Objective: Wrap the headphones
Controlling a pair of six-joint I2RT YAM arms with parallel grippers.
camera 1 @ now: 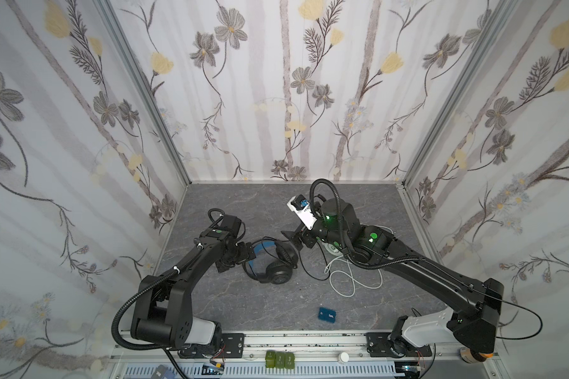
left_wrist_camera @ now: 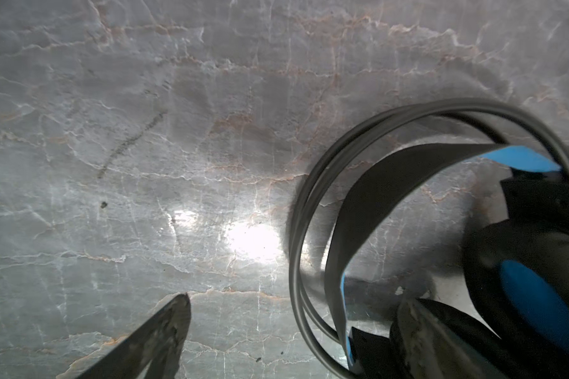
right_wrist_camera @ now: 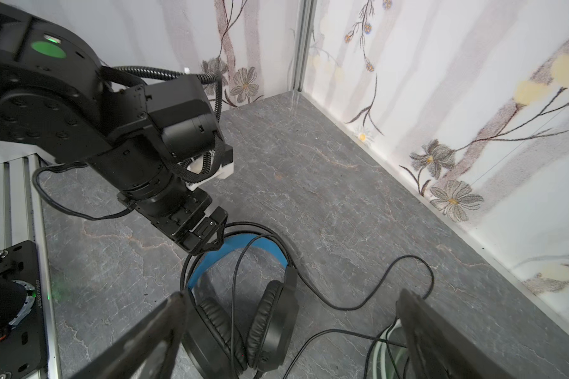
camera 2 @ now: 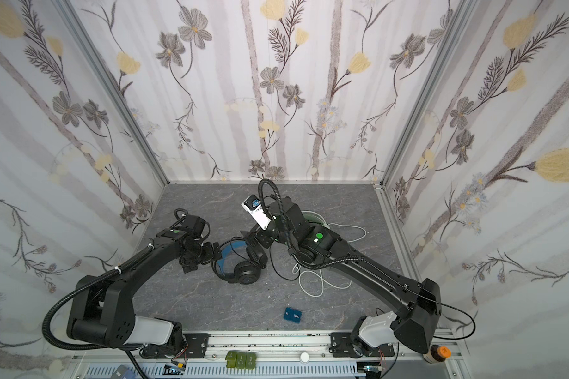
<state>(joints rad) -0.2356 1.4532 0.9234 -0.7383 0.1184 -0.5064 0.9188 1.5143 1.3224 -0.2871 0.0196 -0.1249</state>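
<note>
Task status: little or nothing done. The black headphones (camera 1: pixel 278 274) lay on the table (camera 1: pixel 243 203) near its middle, ear cups together, blue-lined band arched towards the left arm. Their black cable (right_wrist_camera: pixel 345 308) trailed loose over the table to the right. One strand crossed the band and ran down between the cups, which I judged to be no finished wrap. The pale headphones (camera 2: pixel 309 216) sat mostly hidden under the right arm, so I could not tell how they lay. Their pale cable (camera 1: pixel 344 295) sprawled in slack loops beside that arm, unwound. By my reckoning both cables were yet to be wound. A small blue box (camera 1: pixel 328 315) lay apart, towards the front edge.

Arm pose: the left gripper (left_wrist_camera: pixel 294 298) was low at the top of the band, jaws wide apart, the band's thin frame passing between them, nothing clamped. The right gripper (right_wrist_camera: pixel 291 293) hung over the cups from the other side, angled down, jaws likewise wide apart and empty
</note>
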